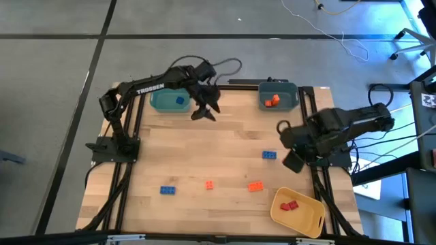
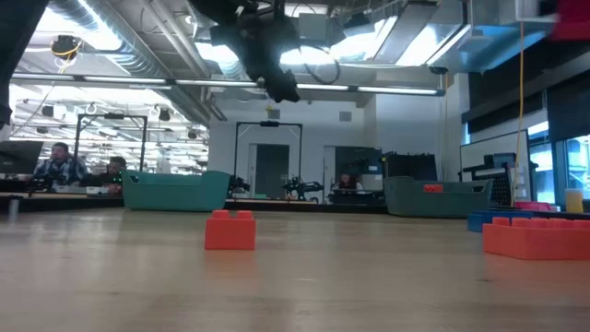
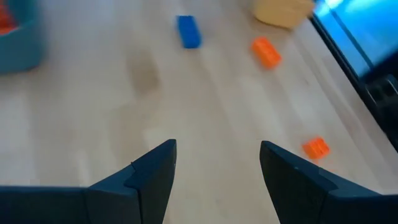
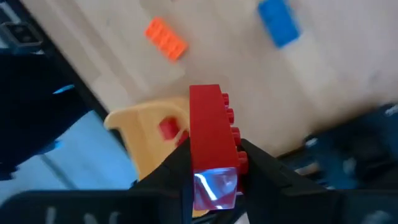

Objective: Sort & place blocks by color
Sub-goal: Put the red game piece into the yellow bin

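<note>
My right gripper (image 4: 214, 155) is shut on a red oblong block (image 4: 211, 124), above the table's right edge (image 1: 293, 161) by the yellow bin (image 4: 146, 140), which holds two red blocks (image 4: 168, 129). My left gripper (image 3: 217, 155) hangs open and empty (image 1: 204, 111) beside the teal bin (image 1: 167, 101), where a blue block (image 1: 180, 101) lies. Orange blocks (image 1: 272, 100) lie in the grey-blue bin (image 1: 279, 95). Loose on the table are two blue blocks (image 1: 269, 155) (image 1: 167, 190) and two orange blocks (image 1: 255, 186) (image 1: 209, 184). My right gripper pinches the red block between its two fingers near one end, one finger (image 4: 255, 163) on the studded face (image 4: 231, 134) and the other on the opposite face. The fingers point steeply down. The block juts out past the fingertips, lifted clear of the table.
The yellow bin (image 1: 298, 211) lies at the near right corner, and the teal and grey-blue bins stand along the far edge. The middle of the wooden table (image 1: 204, 146) is bare. Beyond the table, people sit at desks (image 2: 60, 164).
</note>
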{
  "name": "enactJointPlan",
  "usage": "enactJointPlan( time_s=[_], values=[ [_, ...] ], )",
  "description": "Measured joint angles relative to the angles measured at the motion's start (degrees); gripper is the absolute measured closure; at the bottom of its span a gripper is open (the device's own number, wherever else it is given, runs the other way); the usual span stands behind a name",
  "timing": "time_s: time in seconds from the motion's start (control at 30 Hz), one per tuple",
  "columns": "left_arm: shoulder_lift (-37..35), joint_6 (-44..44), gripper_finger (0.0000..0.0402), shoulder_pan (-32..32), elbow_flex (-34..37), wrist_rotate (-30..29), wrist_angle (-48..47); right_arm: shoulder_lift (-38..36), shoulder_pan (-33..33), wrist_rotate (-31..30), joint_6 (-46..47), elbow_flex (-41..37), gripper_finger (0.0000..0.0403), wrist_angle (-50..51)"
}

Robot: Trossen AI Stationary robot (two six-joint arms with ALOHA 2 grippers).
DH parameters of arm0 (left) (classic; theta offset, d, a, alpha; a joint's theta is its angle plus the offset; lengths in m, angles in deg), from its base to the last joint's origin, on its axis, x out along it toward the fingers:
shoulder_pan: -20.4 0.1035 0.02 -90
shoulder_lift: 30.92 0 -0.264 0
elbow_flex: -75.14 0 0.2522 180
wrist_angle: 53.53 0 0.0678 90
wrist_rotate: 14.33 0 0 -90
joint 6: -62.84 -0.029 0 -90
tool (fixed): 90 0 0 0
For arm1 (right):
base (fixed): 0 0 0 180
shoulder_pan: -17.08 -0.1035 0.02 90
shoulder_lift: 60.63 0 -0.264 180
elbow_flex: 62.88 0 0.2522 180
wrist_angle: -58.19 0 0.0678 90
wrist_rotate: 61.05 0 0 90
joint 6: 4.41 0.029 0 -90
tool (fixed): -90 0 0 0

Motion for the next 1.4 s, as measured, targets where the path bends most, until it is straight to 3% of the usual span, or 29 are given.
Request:
enactJointPlan(
  time_s=[0.3,0.5,0.63,0.9,1.4],
  values=[
    [-0.02,-0.35,0.0178,-7.8,0.0,0.11,-1.15,-6.21,-17.25,7.86,21.06,-16.56,0.0309,-15.29],
    [-0.02,2.73,0.0178,-10.38,0.0,-1.28,-0.29,-4.93,-26.53,3.81,31.05,-26.84,0.0309,-39.16],
    [-0.04,3.2,0.0178,-11.21,0.0,-3.43,0.41,-1.05,-29.89,2.67,34.16,-31.92,0.0309,-45.92],
    [-0.07,5.72,0.0178,-11.05,0.0,-4.46,1.89,5.16,-30.53,1.69,33.01,-37.04,0.0309,-50.57],
    [-0.09,6.01,0.0178,-10.54,0.0,-4.94,1.8,5.58,-30.5,-2.04,33.05,-37.0,0.0292,-49.86]
  ],
)
